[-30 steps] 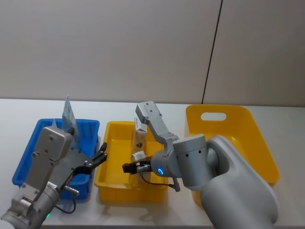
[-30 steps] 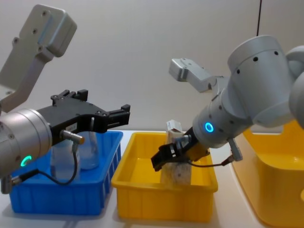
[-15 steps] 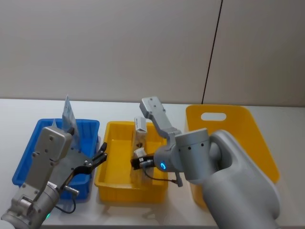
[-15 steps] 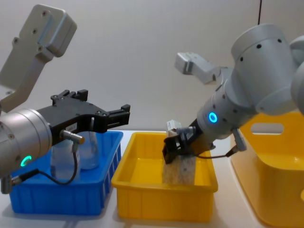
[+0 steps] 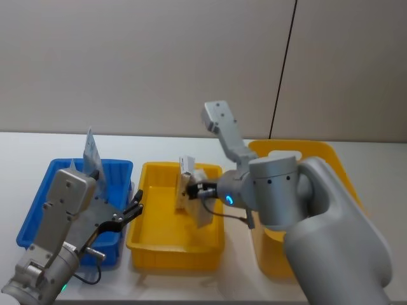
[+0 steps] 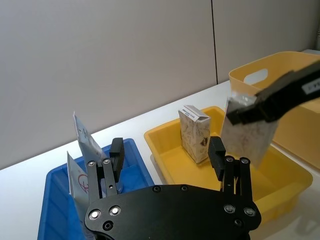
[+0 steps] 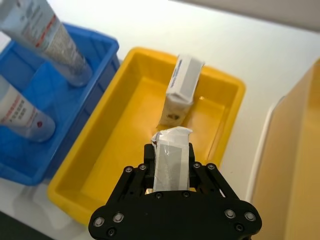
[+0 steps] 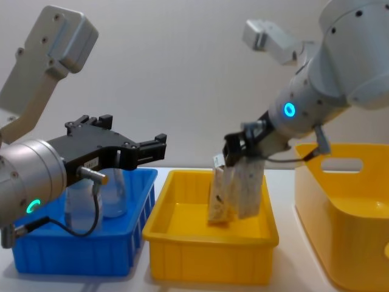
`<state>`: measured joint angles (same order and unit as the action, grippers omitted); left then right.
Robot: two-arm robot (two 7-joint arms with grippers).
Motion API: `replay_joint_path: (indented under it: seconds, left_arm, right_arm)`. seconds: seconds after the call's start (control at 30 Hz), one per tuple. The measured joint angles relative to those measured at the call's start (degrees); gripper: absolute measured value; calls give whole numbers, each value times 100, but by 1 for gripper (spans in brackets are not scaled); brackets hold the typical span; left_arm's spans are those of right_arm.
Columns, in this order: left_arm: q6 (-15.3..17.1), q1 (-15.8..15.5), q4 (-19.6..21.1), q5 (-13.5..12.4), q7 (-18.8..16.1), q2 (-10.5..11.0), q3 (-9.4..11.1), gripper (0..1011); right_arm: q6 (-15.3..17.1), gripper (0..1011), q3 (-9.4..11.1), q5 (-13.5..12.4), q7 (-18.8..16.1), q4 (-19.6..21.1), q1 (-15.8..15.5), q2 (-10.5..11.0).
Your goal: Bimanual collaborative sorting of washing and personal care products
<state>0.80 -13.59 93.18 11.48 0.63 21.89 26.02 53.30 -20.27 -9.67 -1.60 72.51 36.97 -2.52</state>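
**Carton comes up out of the yellow bin**

Head view: the right gripper (image 5: 191,190) has lifted its speckled carton (image 5: 203,215) since a moment ago, and it hangs tilted over the small yellow bin (image 5: 149,238)
Chest view: a second carton (image 8: 217,194) stands just beside it
Right wrist view: fingers pinch the carton's top
Left wrist view: the left gripper (image 6: 166,150) is spread wide near the blue bin (image 6: 140,162)

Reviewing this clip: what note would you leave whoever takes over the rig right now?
Right gripper: shut on a carton, held above the small yellow bin.
Left gripper: open, empty, above the blue bin.
A second carton stands in the small yellow bin; two tubes stand in the blue bin.
Done: one carton picked up. Left: set it down, perhaps in the large yellow bin; then the second carton.
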Motion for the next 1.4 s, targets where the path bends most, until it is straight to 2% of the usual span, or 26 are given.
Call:
replay_joint_path:
  seconds: [0.4,0.67,0.9,0.97,1.23,1.37,1.4]
  left_arm:
    - [0,0,0,0,0,0,0,1001]
    - [0,0,0,0,0,0,0,1001]
    - [0,0,0,0,0,0,0,1001]
    - [0,0,0,0,0,0,0,1002]
    - [0,0,0,0,0,0,0,1001]
    - [0,0,0,0,0,0,0,1002]
    - [0,0,0,0,0,0,0,1002]
  right_arm:
    - [-207,292,181,173,199,857,-182,170]
    - [-228,292,415,346,456,1583,-407,341]
    - [-24,286,676,482,696,2132,-617,470]
    - [116,288,808,538,794,2331,-707,514]
    - [457,289,1120,623,953,2670,-928,637]
    - [495,390,1219,635,960,2765,-1031,706]
    - [493,447,1240,637,958,2785,-1057,726]
